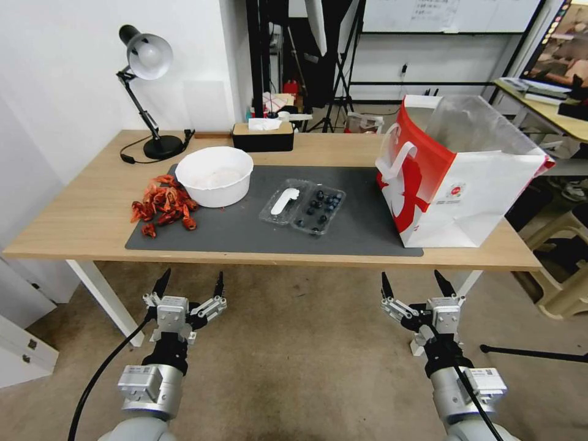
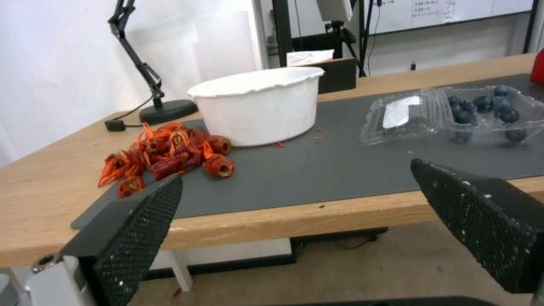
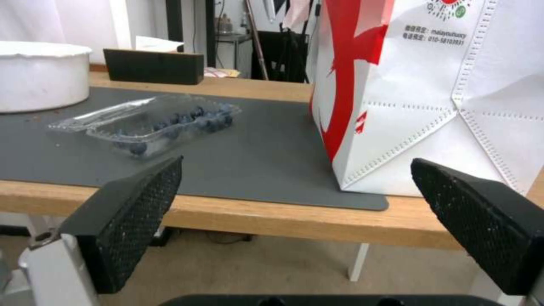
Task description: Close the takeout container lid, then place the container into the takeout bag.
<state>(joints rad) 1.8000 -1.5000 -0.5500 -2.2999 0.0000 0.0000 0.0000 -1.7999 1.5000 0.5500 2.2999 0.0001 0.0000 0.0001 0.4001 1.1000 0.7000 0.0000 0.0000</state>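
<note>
The clear takeout container point(image 1: 318, 209) lies open and flat in the middle of the grey mat, dark berries in its right half point(image 2: 487, 112) point(image 3: 170, 123). Its lid point(image 1: 282, 202) with a white oblong sticker point(image 2: 399, 111) is folded out to the left. The red and white takeout bag point(image 1: 456, 180) stands open at the mat's right end, close to the right wrist camera point(image 3: 431, 89). My left gripper point(image 1: 190, 285) and right gripper point(image 1: 411, 283) both hang open in front of the table's front edge, over the floor, nothing between their fingers.
A large white round bowl point(image 1: 214, 176) stands left of the container, with a pile of red crayfish shells point(image 1: 162, 205) beside it. A desk lamp point(image 1: 147, 98) and a black tissue box point(image 1: 263, 136) sit along the back edge. A stool point(image 1: 560, 269) stands right of the table.
</note>
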